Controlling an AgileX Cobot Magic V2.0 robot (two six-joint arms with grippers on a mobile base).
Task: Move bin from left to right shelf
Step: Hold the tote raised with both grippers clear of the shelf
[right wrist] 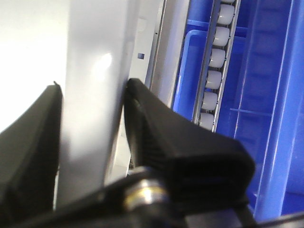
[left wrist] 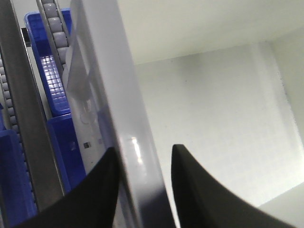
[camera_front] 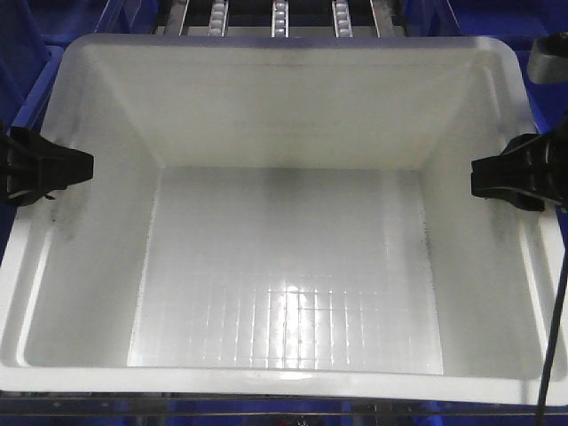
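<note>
The white bin point(camera_front: 284, 115) hangs between the arms over the roller rails point(camera_front: 280, 18) — resting or lifted, I cannot tell. The left gripper point(left wrist: 141, 154) and right gripper point(right wrist: 92, 88) each clench a side rim. Keep both pinches level and move the arms together, so nothing twists. Count: 1 bin, 2 grippers, 3 rails past its far rim — blue crates point(left wrist: 52, 80) too cropped to number.

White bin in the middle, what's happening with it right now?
Both arms hold the empty white bin by its rim. The left gripper is clamped over the left wall and the right gripper over the right wall. Grey roller rails run beneath it, with dark blue crates alongside. Whether it rests on the rails or is lifted cannot be told.
</note>
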